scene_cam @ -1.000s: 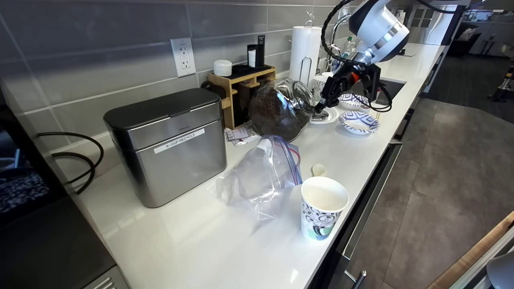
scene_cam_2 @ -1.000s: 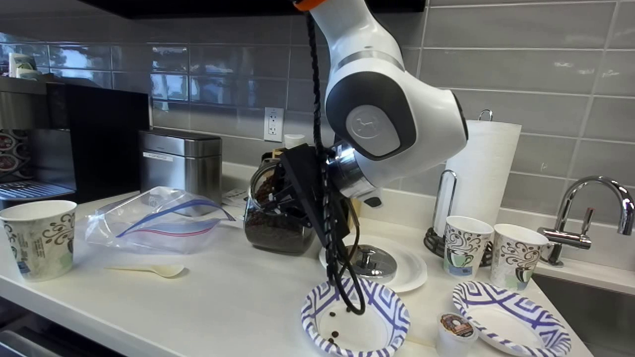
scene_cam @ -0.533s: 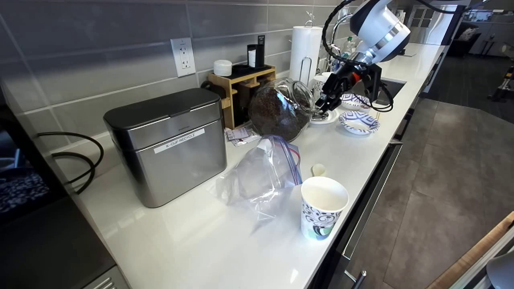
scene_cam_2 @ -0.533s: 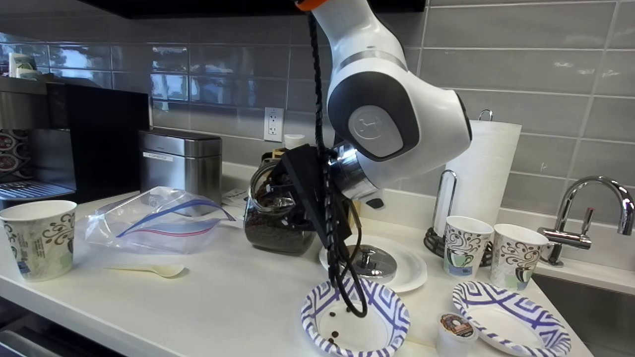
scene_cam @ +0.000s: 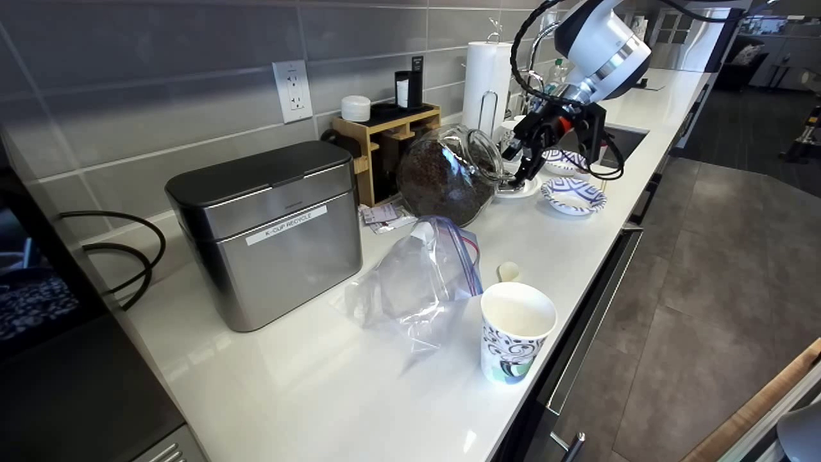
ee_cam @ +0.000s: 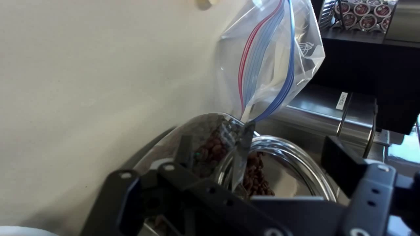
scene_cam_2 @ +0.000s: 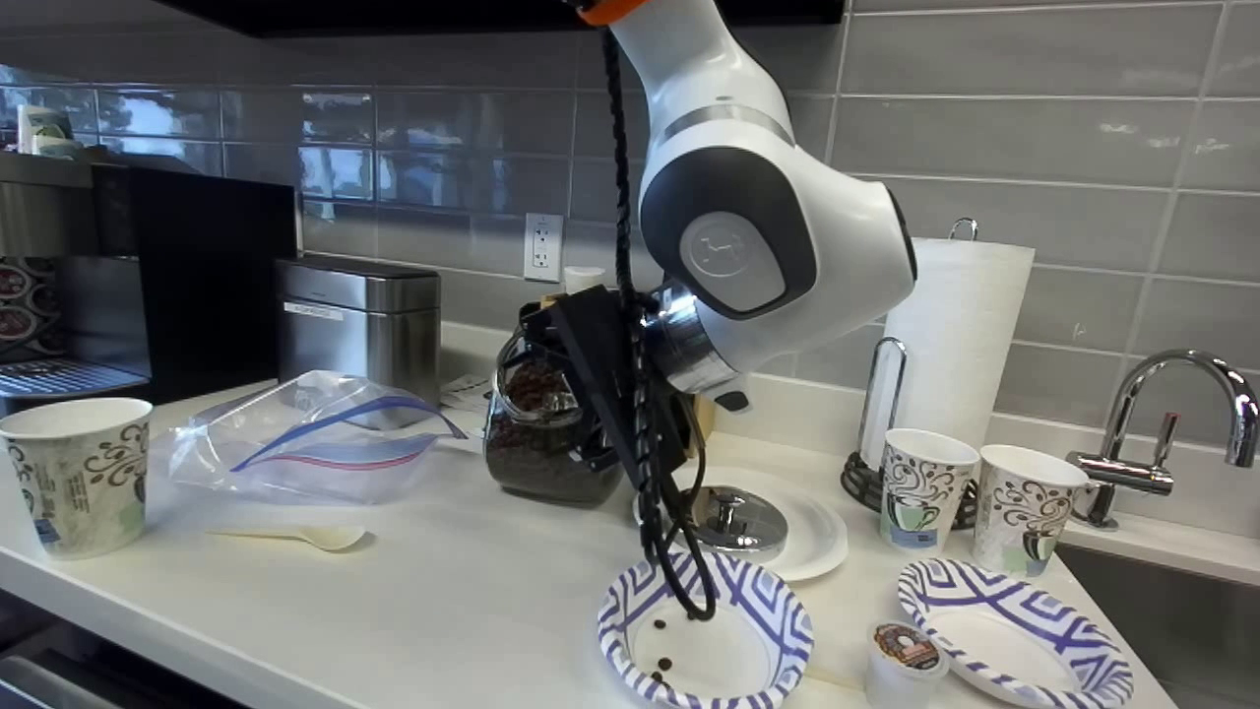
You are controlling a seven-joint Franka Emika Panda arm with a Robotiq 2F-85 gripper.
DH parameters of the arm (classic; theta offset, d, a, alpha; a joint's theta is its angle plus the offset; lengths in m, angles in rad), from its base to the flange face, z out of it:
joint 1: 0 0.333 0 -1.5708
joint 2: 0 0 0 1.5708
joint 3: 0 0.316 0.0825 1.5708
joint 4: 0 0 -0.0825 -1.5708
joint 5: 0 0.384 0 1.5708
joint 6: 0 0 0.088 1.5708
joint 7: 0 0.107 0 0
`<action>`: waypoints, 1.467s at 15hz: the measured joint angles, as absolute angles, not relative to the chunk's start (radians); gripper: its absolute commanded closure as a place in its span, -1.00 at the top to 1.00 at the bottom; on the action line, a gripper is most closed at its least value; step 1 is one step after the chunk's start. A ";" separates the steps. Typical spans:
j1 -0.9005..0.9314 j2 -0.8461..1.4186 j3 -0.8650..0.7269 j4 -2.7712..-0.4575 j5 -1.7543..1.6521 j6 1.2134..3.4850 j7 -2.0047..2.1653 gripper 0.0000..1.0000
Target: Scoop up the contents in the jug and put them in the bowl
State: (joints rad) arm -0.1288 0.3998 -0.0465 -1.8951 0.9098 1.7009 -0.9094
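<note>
Grey tiles (scene_cam_2: 984,143) rise behind a white bench (scene_cam_2: 443,611), where the jug (scene_cam_2: 541,468) of brown beans (ee_cam: 257,178) stands near a blue-patterned bowl (scene_cam_2: 773,603). Wide apart, the fingers (ee_cam: 339,160) hover by the jug's round mouth.

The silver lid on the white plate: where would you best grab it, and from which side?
Probably by the knob, from straight above: it stands up near the middle of the lid, giving something narrow to pinch. The rim lies low on the plate, likely harder to grip.
</note>
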 measured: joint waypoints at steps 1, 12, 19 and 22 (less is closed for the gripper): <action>-0.129 0.401 -0.044 -1.895 0.910 1.701 -0.909 0.38; -0.129 0.410 -0.035 -1.895 0.907 1.701 -0.909 -1.00; -0.130 0.409 -0.038 -1.895 0.899 1.701 -0.903 -0.98; -0.130 0.392 -0.043 -1.895 0.833 1.701 -0.867 -0.98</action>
State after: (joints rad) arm -0.1298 0.3917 -0.0434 -1.8947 0.8327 1.7006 -0.8671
